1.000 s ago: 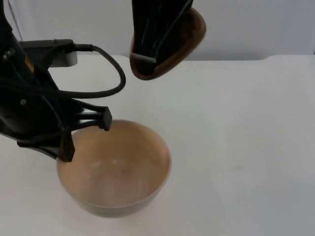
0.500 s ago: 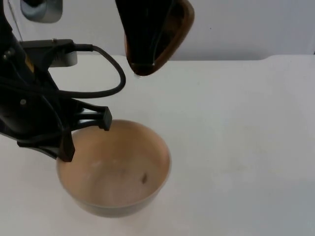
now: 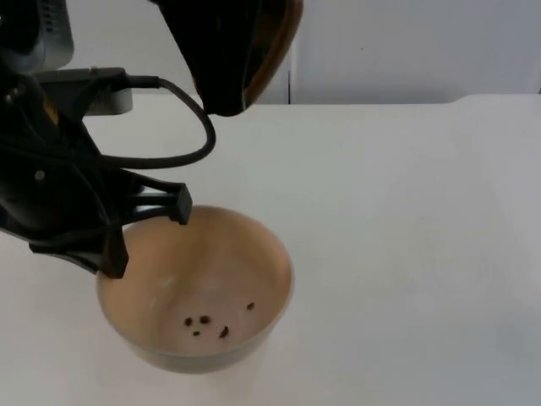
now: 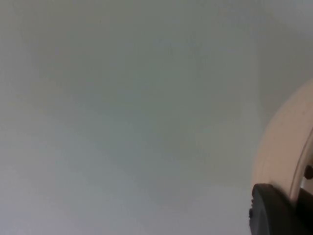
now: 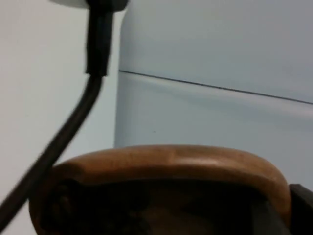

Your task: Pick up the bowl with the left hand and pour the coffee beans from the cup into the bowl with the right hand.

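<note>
pour running | several beans (image 3: 207, 324) now in your bowl (image 3: 269, 254), one 0.5 s ago | left gripper (image 3: 145, 233) clamped on rim, frame left | right gripper clamped on cup (image 3: 254, 42), top centre, tipped further

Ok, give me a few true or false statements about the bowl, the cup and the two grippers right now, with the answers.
1. The round beige bowl holds a few dark coffee beans. True.
2. The left gripper grips the bowl's rim. True.
3. The brown wooden cup stands upright on the white table. False: the right gripper holds it tilted in the air above the bowl.
4. The bowl is full to the brim. False: only a handful of beans lie at its bottom.
5. Beans lie scattered on the table. False: none can be seen there.
</note>
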Action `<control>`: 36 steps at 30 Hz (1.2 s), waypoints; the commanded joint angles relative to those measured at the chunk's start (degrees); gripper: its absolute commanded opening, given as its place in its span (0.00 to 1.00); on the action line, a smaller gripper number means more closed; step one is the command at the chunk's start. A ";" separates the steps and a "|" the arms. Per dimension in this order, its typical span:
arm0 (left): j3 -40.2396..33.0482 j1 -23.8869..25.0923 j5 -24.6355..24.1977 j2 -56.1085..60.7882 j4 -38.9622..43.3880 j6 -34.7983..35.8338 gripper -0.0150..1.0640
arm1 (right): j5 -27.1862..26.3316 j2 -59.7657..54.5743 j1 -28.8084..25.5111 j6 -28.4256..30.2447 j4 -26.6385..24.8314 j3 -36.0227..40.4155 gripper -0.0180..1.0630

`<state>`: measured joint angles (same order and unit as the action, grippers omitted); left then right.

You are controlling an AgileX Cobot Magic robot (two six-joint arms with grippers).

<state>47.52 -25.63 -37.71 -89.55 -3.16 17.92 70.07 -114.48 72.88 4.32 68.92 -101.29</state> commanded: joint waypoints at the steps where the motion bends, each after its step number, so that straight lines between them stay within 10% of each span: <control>1: -0.16 -0.37 0.52 0.47 -0.81 0.44 0.01 | -0.10 0.10 0.87 0.02 2.70 -0.51 0.02; 36: -0.16 -0.37 0.52 0.47 -0.81 0.44 0.01 | -0.10 0.34 0.97 0.43 5.44 -0.51 0.02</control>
<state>47.52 -25.63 -37.71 -89.55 -3.25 17.92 70.47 -114.48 73.40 4.71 73.43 -101.29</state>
